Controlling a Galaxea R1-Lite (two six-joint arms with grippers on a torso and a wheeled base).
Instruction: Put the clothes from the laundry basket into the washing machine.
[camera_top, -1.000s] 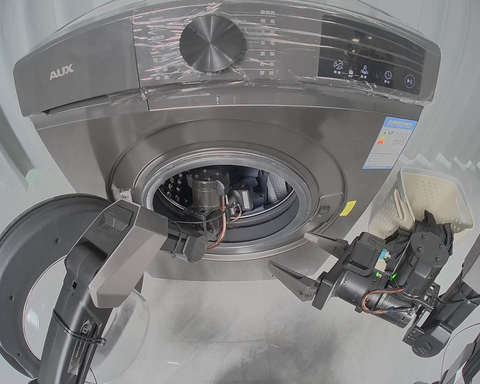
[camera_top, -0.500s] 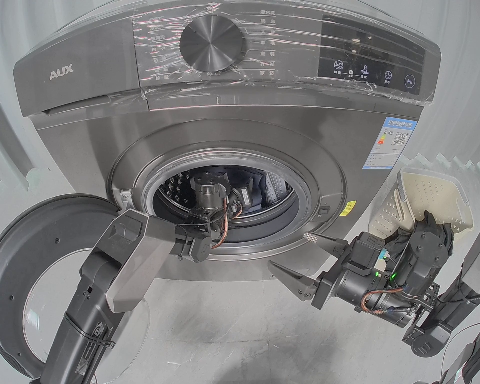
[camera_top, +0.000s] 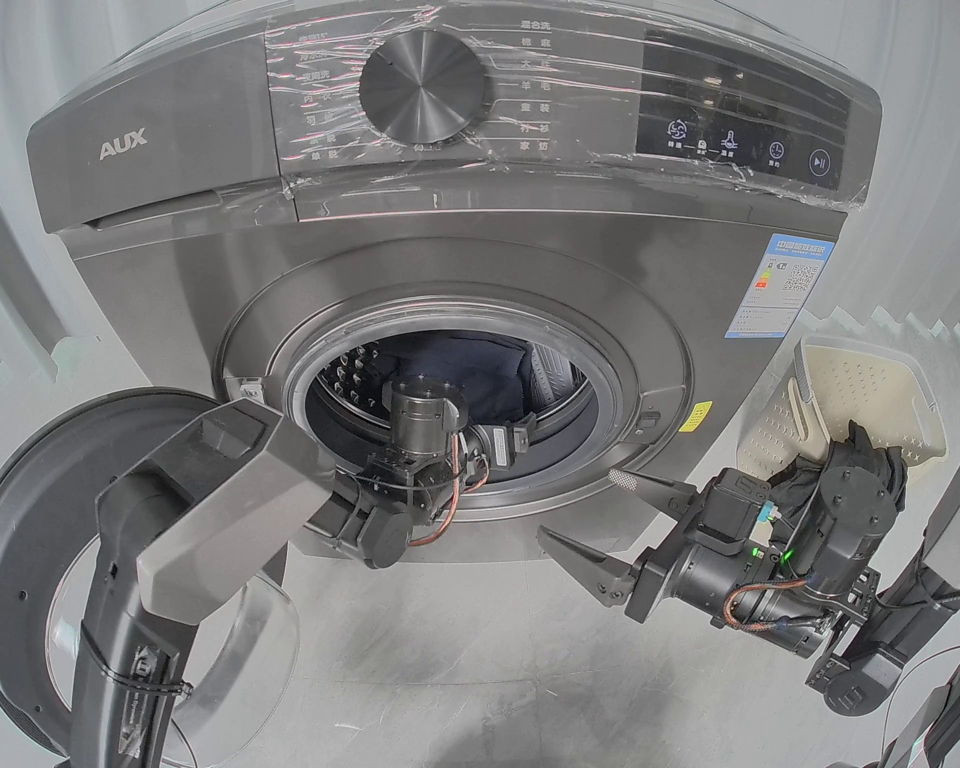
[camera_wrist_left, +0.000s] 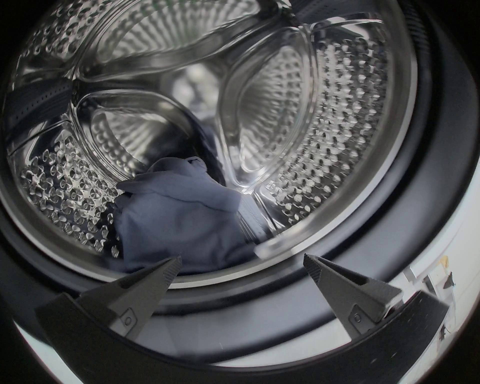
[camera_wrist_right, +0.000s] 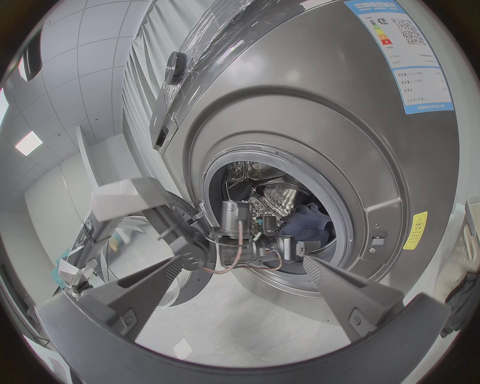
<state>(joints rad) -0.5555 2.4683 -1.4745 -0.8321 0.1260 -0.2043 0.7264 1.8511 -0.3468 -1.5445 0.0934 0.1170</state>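
One left end effector (camera_wrist_left: 241, 259), spread, at drum (camera_wrist_left: 310, 100) mouth

In the head view the left arm (camera_top: 230, 480) covers the lower part of the blue cloth (camera_top: 470, 365) in the drum (camera_top: 345, 380), and the door (camera_top: 60, 480) runs off the left edge. The right arm (camera_top: 850, 520) hides the near side of the basket (camera_top: 870, 390) and much of the dark clothes (camera_top: 888, 458) in it; their number cannot be told. In the right wrist view the basket is cut by the edge.

Likely a test lab: film-wrapped washing machine (camera_top: 480, 250), curtained walls (camera_top: 905, 230).
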